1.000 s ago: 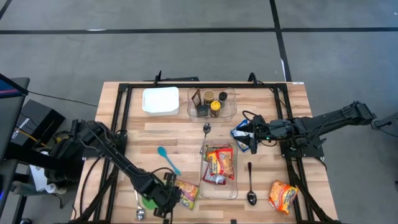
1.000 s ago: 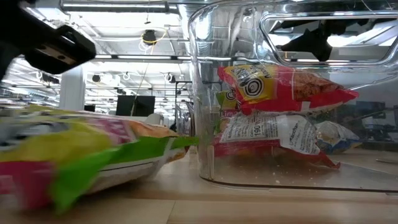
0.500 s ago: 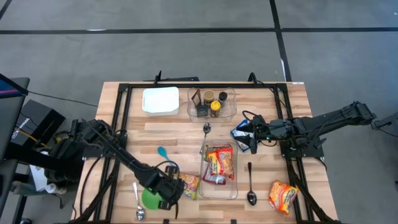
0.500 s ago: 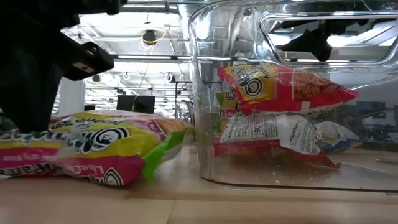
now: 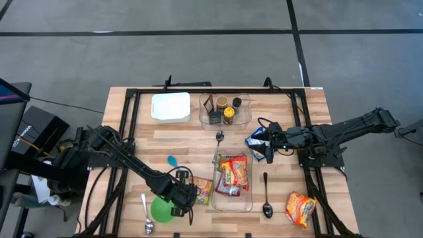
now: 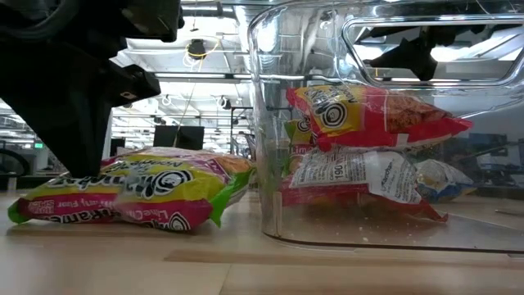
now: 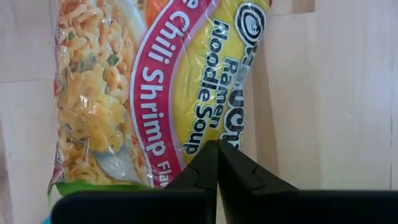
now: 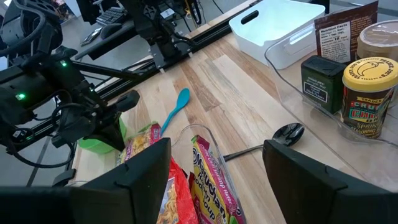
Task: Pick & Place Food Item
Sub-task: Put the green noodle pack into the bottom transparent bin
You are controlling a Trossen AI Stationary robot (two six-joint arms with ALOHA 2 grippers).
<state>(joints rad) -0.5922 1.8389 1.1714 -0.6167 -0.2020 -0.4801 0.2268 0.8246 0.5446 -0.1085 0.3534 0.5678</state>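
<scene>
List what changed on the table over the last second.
The left claw, shut, moved away from the table's near edge and toward the clear bin, dragging the ramen packet along until it lies against the bin's wall. The green bowl got uncovered. The right claw, open over the blue packet, the spoons and both bins' contents stayed put.

The yellow, pink and green plastic ramen packet [image 7: 155,87] lying just beside the clear plastic bin [image 6: 270,123] carries three readable legends: "Chili Shrimp" in white on its pink band, "Ramen Noodle Soup" in dark letters on its yellow band, and a partial "Fla" at the band's end. Inside the bin, the white and red packet [image 6: 360,176] under the topmost one shows the number "190". Most label text on the jars and packets elsewhere is too small to read.
</scene>
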